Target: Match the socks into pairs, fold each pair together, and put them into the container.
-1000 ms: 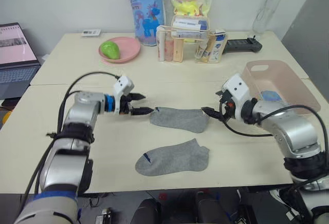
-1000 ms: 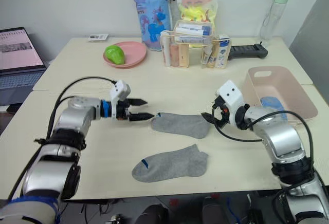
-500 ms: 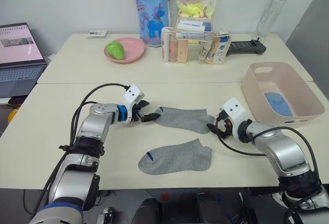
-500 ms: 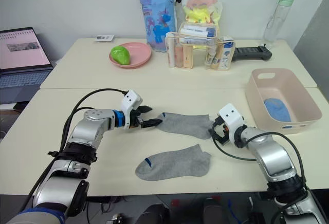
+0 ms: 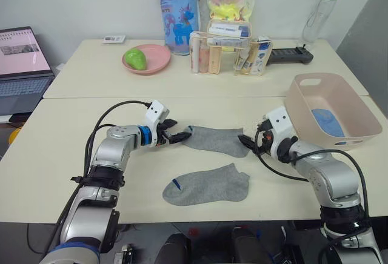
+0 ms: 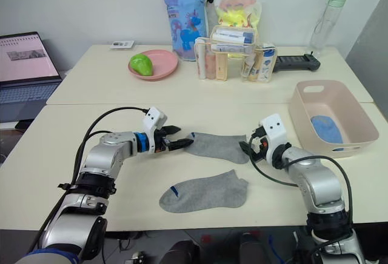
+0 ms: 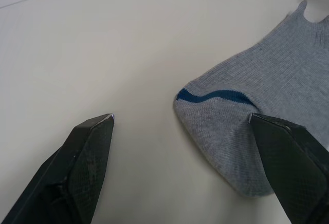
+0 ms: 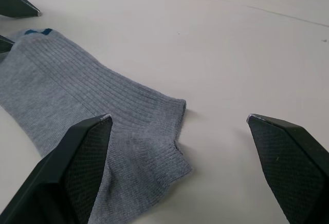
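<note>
Lying lengthwise between them, the far grey sock (image 5: 213, 140) had the spread left gripper (image 5: 174, 136) at its toe and the spread right gripper (image 5: 247, 143) at its cuff.

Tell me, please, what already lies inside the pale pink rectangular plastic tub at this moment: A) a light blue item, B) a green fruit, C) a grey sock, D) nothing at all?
A: a light blue item lies on the floor of the pale pink rectangular plastic tub, while both grey socks lie out on the table.
</note>
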